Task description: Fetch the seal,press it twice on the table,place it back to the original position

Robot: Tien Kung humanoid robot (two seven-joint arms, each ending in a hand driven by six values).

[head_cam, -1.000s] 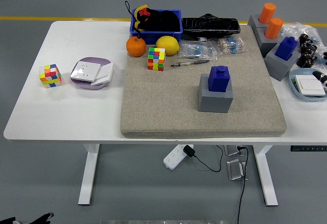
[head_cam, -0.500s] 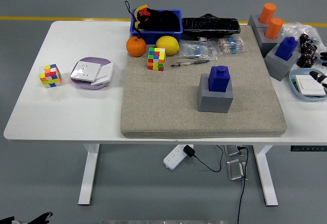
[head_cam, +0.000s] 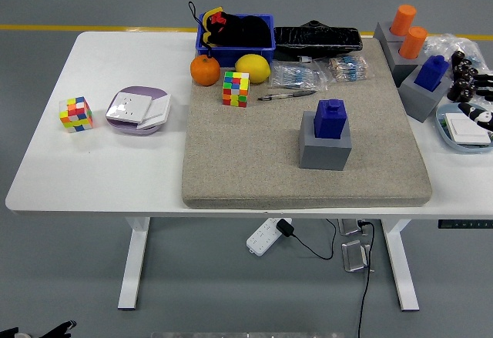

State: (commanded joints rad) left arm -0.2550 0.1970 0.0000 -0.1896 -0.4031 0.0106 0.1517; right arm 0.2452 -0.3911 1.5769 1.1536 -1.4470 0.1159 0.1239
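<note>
The blue block-shaped seal (head_cam: pixel 332 118) stands upright on its grey holder (head_cam: pixel 325 147), right of the table's (head_cam: pixel 123 176) middle; the right hand's fingers show at the far right, open.

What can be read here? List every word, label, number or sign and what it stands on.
No text is legible in this view.
Card on the purple dish: a small dark mark, too small to read.
Card in the right tray: no print can be made out.
Clear packets on the mat: any print is blurred.
</note>
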